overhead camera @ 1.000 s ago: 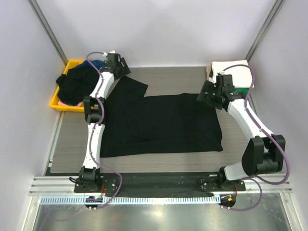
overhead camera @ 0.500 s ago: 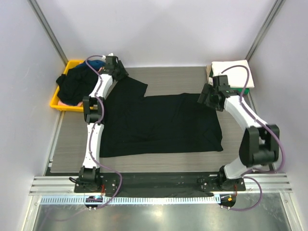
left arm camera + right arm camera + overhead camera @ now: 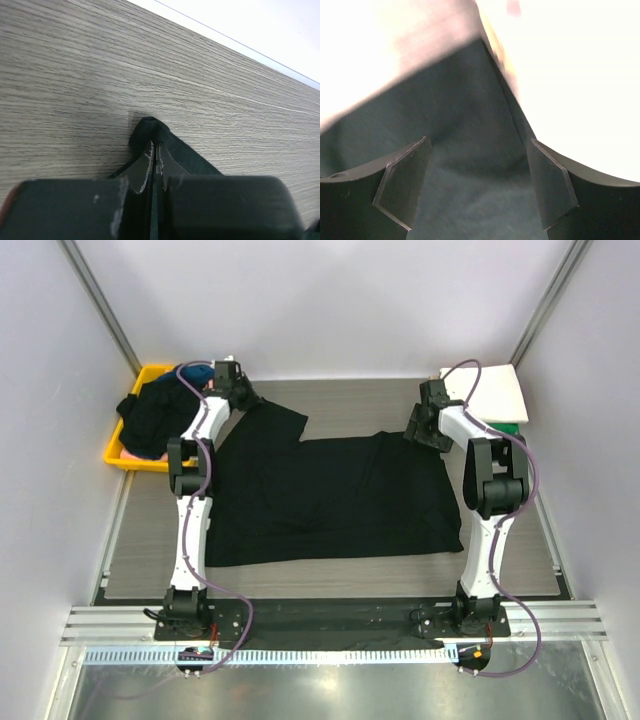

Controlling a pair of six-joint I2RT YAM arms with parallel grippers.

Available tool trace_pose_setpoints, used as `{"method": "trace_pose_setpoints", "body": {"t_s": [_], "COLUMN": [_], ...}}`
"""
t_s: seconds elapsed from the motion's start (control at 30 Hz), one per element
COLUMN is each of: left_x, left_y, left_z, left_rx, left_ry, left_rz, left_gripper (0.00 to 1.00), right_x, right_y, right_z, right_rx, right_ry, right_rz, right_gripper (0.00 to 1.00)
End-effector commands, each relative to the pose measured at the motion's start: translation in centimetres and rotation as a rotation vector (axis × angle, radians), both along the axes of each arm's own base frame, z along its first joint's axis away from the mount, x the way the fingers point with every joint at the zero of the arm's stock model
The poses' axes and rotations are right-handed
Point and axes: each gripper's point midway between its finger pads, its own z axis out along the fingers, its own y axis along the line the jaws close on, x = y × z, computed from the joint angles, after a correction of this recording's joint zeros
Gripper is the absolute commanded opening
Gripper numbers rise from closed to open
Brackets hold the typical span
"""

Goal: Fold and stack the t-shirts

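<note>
A large black t-shirt (image 3: 330, 500) lies spread flat on the wooden table. My left gripper (image 3: 245, 395) is at its far left sleeve corner. In the left wrist view that gripper (image 3: 155, 150) is shut on a pinched point of the black cloth (image 3: 187, 157). My right gripper (image 3: 418, 428) hovers over the shirt's far right corner. Seen from the right wrist, the gripper (image 3: 477, 172) is open, with black cloth (image 3: 465, 125) lying below and between the fingers (image 3: 405, 180). A folded white t-shirt (image 3: 495, 390) lies on a green one (image 3: 512, 426) at the back right.
A yellow tray (image 3: 113, 454) at the back left holds a heap of dark clothes (image 3: 155, 420) with a bit of blue (image 3: 195, 372). Metal posts and white walls close in the table on both sides. Both arm bases stand at the near edge.
My left gripper has shut on the black shirt's sleeve corner. The right arm has swung toward the back, bringing its open gripper to the shirt's far right corner.
</note>
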Motion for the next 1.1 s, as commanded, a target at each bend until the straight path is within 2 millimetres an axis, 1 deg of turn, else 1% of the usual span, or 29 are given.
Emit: {"method": "trace_pose_setpoints", "body": {"t_s": [0.0,0.13,0.23,0.27,0.3,0.33,0.37,0.4,0.43,0.5,0.53,0.63,0.67,0.77,0.83,0.87,0.9,0.93,0.97,1.0,1.03,1.07], "left_x": [-2.7,-2.7,-2.7,-2.7,-2.7,-2.7,-2.7,-2.7,-2.6,-2.6,-2.7,-2.7,-2.7,-2.7,-2.9,-3.3,-3.3,-3.3,-4.0,-3.8,-3.9,-4.2], "left_y": [-0.1,-0.1,-0.2,-0.2,-0.2,-0.2,-0.2,-0.1,-0.1,-0.2,-0.1,0.0,0.1,0.0,0.0,0.1,0.2,0.3,0.4,0.3,0.4,0.5], "left_z": [-3.6,-3.8,-3.8,-3.8,-3.8,-3.8,-3.7,-3.8,-3.7,-3.7,-3.7,-3.9,-3.8,-3.6,-3.4,-3.8,-2.3,-1.6,-1.6,0.9,2.1,3.0], "left_rx": [-0.009,-0.012,-0.014,-0.013,-0.014,-0.014,-0.014,-0.014,-0.013,-0.014,-0.012,-0.011,-0.011,-0.013,-0.005,-0.002,0.000,-0.003,-0.004,-0.009,-0.011,-0.010], "left_ry": [0.136,0.146,0.146,0.147,0.147,0.146,0.144,0.147,0.144,0.145,0.146,0.150,0.149,0.145,0.142,0.149,0.131,0.121,0.135,0.096,0.081,0.078], "left_rz": [-0.022,-0.021,-0.023,-0.024,-0.025,-0.023,-0.025,-0.024,-0.023,-0.023,-0.021,-0.014,-0.012,-0.016,-0.016,-0.015,-0.014,-0.006,0.000,0.002,0.002,0.003], "left_gripper": [0.00,0.00,0.00,0.00,0.00,0.00,0.00,0.00,0.00,0.00,0.00,0.00,0.00,0.00,0.00,0.00,0.00,0.00,0.00,0.00,0.00,0.00], "right_x": [3.1,4.1,4.8,5.1,5.2,5.4,6.0,6.1,6.2,6.4,6.1,5.9,5.4,4.6,4.2,4.2,4.2,4.2,4.3,4.4,4.5,4.4], "right_y": [-0.8,-1.3,-1.5,-1.4,-1.4,-1.4,-1.5,-1.5,-1.4,-1.0,-0.8,-0.2,-0.1,0.2,0.7,0.9,1.1,1.2,1.2,1.3,1.3,1.4], "right_z": [2.5,3.1,2.8,2.5,1.6,1.1,1.3,0.8,0.0,-0.4,-1.1,-1.5,-2.0,-1.9,-2.0,-1.4,-1.3,-0.9,-0.5,0.5,1.0,1.5], "right_rx": [-0.032,-0.058,-0.071,-0.073,-0.073,-0.074,-0.082,-0.083,-0.081,-0.061,-0.049,-0.015,-0.009,0.010,0.031,0.037,0.039,0.038,0.038,0.041,0.041,0.045], "right_ry": [-0.094,-0.123,-0.129,-0.132,-0.121,-0.120,-0.135,-0.130,-0.117,-0.115,-0.103,-0.104,-0.094,-0.092,-0.089,-0.101,-0.101,-0.107,-0.114,-0.131,-0.137,-0.142], "right_rz": [-0.021,-0.033,-0.034,-0.032,-0.031,-0.028,-0.031,-0.030,-0.021,-0.019,-0.014,-0.013,-0.010,-0.016,-0.007,-0.003,0.004,0.014,0.018,0.022,0.026,0.032], "right_gripper": [0.83,0.83,0.81,0.81,0.80,0.80,0.79,0.78,0.77,0.72,0.70,0.56,0.46,0.28,0.22,0.18,0.17,0.13,0.12,0.11,0.10,0.05]}}
